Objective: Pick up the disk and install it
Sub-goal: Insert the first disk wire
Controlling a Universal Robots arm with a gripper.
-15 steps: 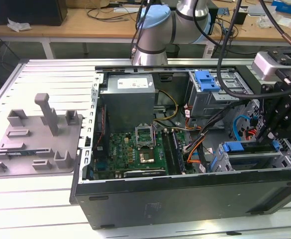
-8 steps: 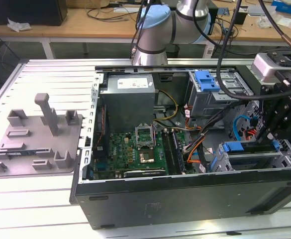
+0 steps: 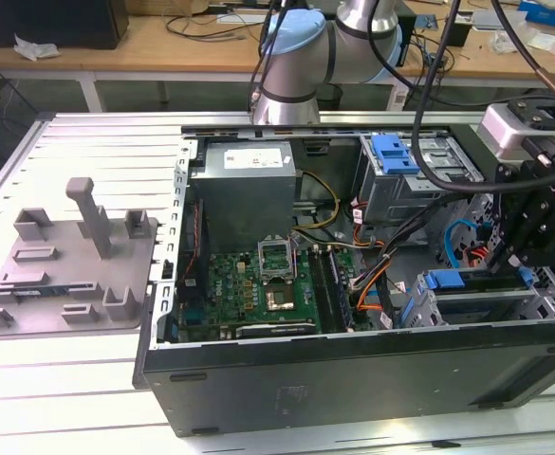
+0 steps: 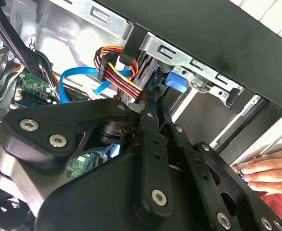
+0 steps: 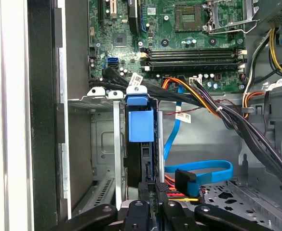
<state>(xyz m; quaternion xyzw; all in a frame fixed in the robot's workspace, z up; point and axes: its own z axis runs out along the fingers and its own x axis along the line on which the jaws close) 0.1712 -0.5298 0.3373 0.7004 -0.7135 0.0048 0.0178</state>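
The disk (image 5: 141, 144) stands edge-up in the drive cage (image 5: 95, 144), directly beneath the gripper (image 5: 151, 204), whose fingers clamp it.

No print on any label can be read.

Bright blue disk carrier (image 5: 141, 126), green motherboard (image 5: 179, 43), black tool (image 4: 153, 120), grey fixture tray (image 3: 68, 261)

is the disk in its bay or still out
In. In the first wrist view the disk stands on edge inside the metal bay, its blue carrier tab at the bay's mouth, the gripper right behind it.
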